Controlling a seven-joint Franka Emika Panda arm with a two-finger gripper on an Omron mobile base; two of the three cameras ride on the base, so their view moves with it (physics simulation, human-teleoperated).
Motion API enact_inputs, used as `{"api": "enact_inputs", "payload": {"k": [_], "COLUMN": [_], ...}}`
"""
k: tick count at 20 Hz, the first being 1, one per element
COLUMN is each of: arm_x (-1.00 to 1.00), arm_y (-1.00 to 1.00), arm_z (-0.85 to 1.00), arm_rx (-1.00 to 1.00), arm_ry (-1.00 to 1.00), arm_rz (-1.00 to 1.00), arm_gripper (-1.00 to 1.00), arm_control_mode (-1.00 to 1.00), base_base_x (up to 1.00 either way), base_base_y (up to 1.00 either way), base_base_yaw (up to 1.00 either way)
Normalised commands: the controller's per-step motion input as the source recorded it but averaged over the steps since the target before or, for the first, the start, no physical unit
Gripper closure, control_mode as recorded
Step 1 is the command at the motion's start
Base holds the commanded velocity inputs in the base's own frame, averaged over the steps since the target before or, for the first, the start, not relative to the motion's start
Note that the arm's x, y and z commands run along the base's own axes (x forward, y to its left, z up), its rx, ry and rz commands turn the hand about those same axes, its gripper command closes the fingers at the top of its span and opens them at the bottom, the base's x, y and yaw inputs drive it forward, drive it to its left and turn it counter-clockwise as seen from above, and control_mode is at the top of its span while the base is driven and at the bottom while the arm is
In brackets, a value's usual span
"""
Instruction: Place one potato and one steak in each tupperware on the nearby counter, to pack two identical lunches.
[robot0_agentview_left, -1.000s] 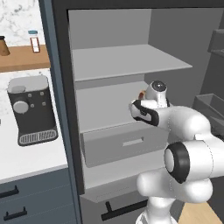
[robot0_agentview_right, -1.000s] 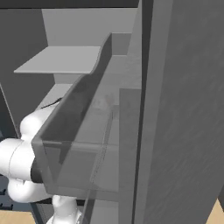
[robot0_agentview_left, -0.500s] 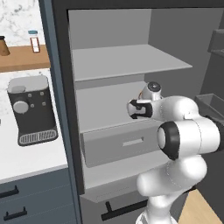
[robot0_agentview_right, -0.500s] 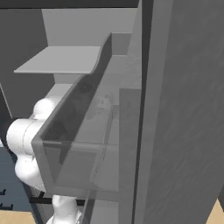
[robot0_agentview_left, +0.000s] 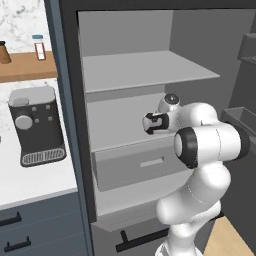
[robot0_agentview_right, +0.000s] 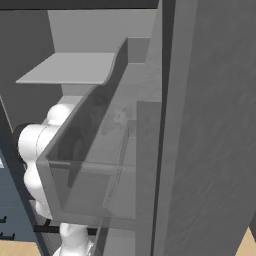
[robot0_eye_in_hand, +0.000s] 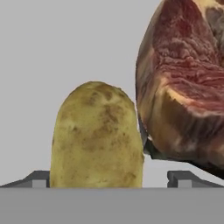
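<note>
I am looking along the pincer (robot0_eye_in_hand: 109, 181) in the hand view, where a yellow-brown speckled oval potato (robot0_eye_in_hand: 97, 136) is standing directly ahead, between the two dark finger tips (robot0_eye_in_hand: 38, 178) that are flanking its base on either side. Whether the tips are pressing on it or merely framing it, I cannot tell. Just beside the potato, at its right in this view, a thick red marbled raw steak with a pale fatty edge (robot0_eye_in_hand: 183, 83) is leaning, its lower edge nearly meeting the potato's flank. Both are sitting against a plain grey background.

In the left base view I am seeing the white arm reaching into the open grey fridge cabinet (robot0_agentview_left: 145, 70), its dark hand (robot0_agentview_left: 156, 123) hanging over the middle shelf above a grey drawer (robot0_agentview_left: 137, 167). To the left, a dark coffee machine (robot0_agentview_left: 36, 125) is sitting on the white speckled worktop (robot0_agentview_left: 30, 177). In the right base view a clear grey door bin (robot0_agentview_right: 90, 165) is blocking most of the arm.
</note>
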Motion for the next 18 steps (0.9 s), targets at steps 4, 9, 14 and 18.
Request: {"api": "enact_inputs", "payload": {"k": [4, 9, 14, 18], "arm_x": [0.0, -0.09, -0.62, -1.0], "arm_y": [0.03, 0.14, 0.19, 0.16], "arm_z": [-0.11, -0.07, 0.08, 0.35], "arm_rx": [0.0, 0.0, -0.01, 0.0], "arm_ry": [0.01, 0.0, -0.02, 0.01], "arm_rz": [0.0, 0.07, 0.19, 0.21], "arm_gripper": [1.0, 1.0, 1.0, 1.0], "arm_control_mode": [-1.0, -1.0, -1.0, -1.0], "base_base_x": [0.0, 0.0, 0.0, 0.0], "base_base_y": [0.0, 0.0, 0.0, 0.0], "base_base_yaw": [0.0, 0.0, 0.0, 0.0]}}
